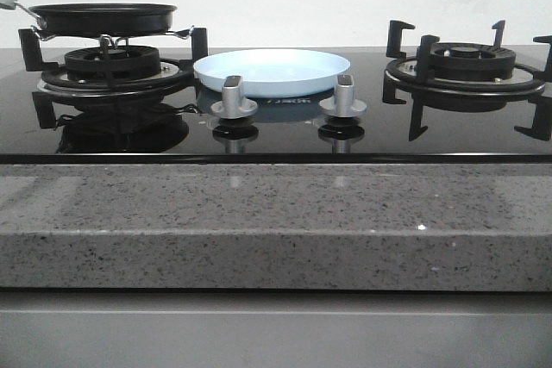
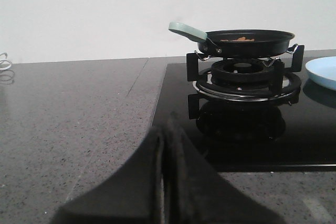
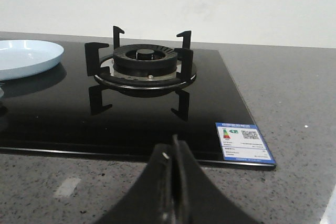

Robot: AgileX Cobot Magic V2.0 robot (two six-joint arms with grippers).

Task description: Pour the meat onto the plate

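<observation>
Meat [image 2: 239, 39] lies in black frying pan [image 1: 102, 16] on left burner [image 1: 112, 66]. Pale blue plate [image 1: 272, 72] sits empty on glass hob [image 1: 276, 131] between both burners, behind two silver knobs [image 1: 233, 101]. Right burner [image 1: 466, 71] bare. Left hand [image 2: 165, 182] pressed together, low over table [image 2: 73, 108], well apart from pan. Right hand [image 3: 173, 187] pressed together, near energy label [image 3: 242, 141].
</observation>
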